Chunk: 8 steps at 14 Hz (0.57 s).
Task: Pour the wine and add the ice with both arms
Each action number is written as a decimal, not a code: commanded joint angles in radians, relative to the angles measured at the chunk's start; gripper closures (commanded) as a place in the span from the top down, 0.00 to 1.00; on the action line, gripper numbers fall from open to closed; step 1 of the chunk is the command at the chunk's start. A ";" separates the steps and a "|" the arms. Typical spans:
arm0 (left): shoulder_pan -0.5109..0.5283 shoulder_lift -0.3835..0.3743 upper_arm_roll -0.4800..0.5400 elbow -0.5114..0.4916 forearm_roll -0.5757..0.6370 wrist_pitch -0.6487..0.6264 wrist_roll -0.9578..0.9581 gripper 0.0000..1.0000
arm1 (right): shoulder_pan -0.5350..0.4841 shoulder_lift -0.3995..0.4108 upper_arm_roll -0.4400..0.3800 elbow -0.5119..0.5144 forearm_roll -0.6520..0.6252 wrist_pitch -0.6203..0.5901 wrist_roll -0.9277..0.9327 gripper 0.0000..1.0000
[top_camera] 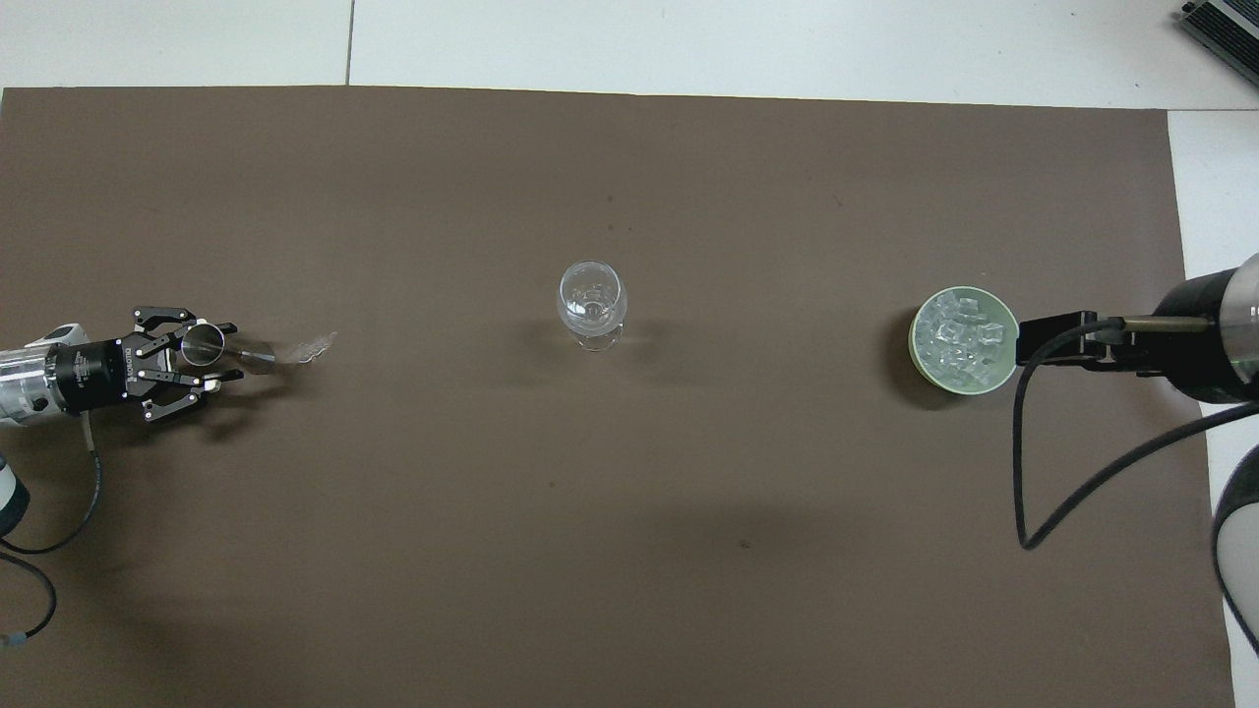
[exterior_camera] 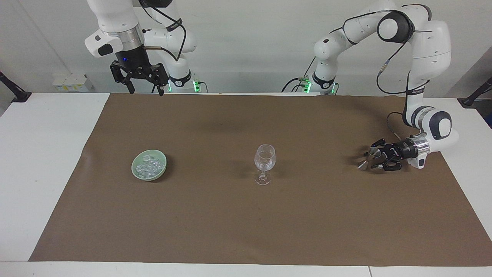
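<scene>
Two grippers are seen: the left gripper [exterior_camera: 372,157], low at its own end of the table [exterior_camera: 46,154], has its jaws spread around a small metal cup [top_camera: 204,345]. The right gripper [exterior_camera: 145,89] is raised, jaws released, well above the ice [exterior_camera: 149,166] heaped in a green bowl [exterior_camera: 135,170].

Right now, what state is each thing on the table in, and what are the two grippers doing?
Wine glass: upright mid-mat, no ice visible.
Ice: heaped in the bowl.
Green bowl: upright, toward the right arm's end.
Metal jigger: on the mat between the left gripper's fingers.
Left gripper: low at the jigger, fingers spread.
Right gripper: raised, waiting, open, empty.
</scene>
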 commanded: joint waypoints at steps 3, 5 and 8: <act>0.014 0.009 -0.007 0.054 0.087 -0.034 -0.018 0.94 | -0.020 -0.036 0.002 -0.114 0.019 0.124 -0.079 1.00; 0.017 0.010 -0.007 0.098 0.158 -0.051 -0.016 1.00 | -0.030 -0.033 -0.017 -0.183 0.019 0.232 -0.112 1.00; 0.031 0.010 -0.007 0.152 0.234 -0.063 -0.002 1.00 | -0.047 -0.028 -0.021 -0.306 0.017 0.459 -0.162 1.00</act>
